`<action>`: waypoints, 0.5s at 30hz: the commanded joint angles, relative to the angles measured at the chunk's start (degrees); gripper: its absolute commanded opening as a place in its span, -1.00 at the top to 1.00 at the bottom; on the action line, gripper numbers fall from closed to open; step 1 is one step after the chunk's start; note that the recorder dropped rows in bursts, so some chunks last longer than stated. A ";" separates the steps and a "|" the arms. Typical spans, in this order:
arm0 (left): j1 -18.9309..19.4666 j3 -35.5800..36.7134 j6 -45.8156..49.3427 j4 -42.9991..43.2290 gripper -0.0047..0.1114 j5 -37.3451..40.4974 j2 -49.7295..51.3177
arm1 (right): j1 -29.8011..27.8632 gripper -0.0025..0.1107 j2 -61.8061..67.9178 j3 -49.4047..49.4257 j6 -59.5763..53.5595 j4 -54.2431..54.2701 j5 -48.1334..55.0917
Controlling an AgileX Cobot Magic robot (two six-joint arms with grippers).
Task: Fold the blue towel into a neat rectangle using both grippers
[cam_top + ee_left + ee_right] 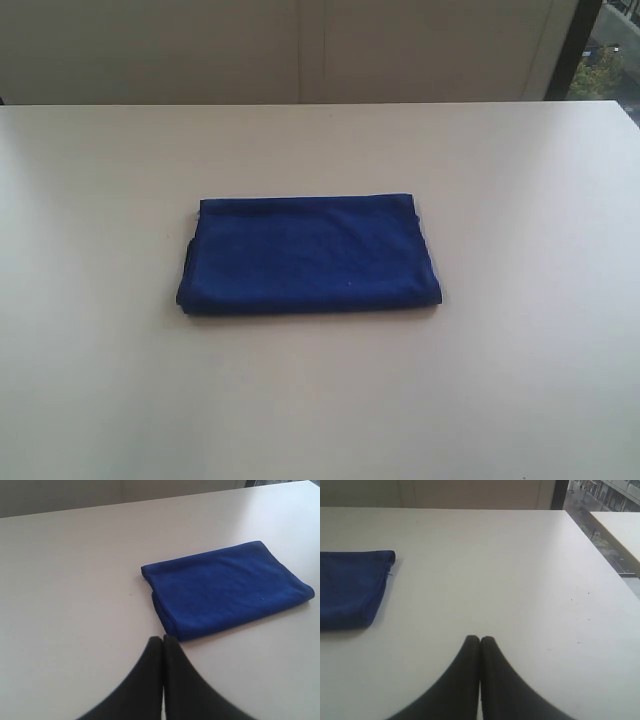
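Well, both pincers are pressed together and hold nothing. The left gripper (163, 640) sits well away from a folded corner of the blue towel (310, 255), and the right gripper (480, 640) is well apart from that towel's other end. The towel lies flat on the pale table (520, 400), folded into a tidy rectangle.

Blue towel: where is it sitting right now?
In the exterior view the blue towel lies folded flat near the middle of the pale table, a touch left of centre, with bare tabletop on every side.
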 commanded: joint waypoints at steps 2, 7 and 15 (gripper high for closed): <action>0.15 0.32 0.04 -0.70 0.92 0.25 -0.49 | -0.32 0.96 -0.23 0.68 -0.47 -0.49 -2.14; 0.15 0.32 0.04 -0.70 0.92 0.25 -0.49 | 0.79 0.96 -0.23 0.68 -0.47 -0.49 -2.15; 0.15 0.32 0.04 -0.70 0.92 0.25 -0.49 | 1.11 0.96 -0.23 0.68 -0.47 -0.49 -2.15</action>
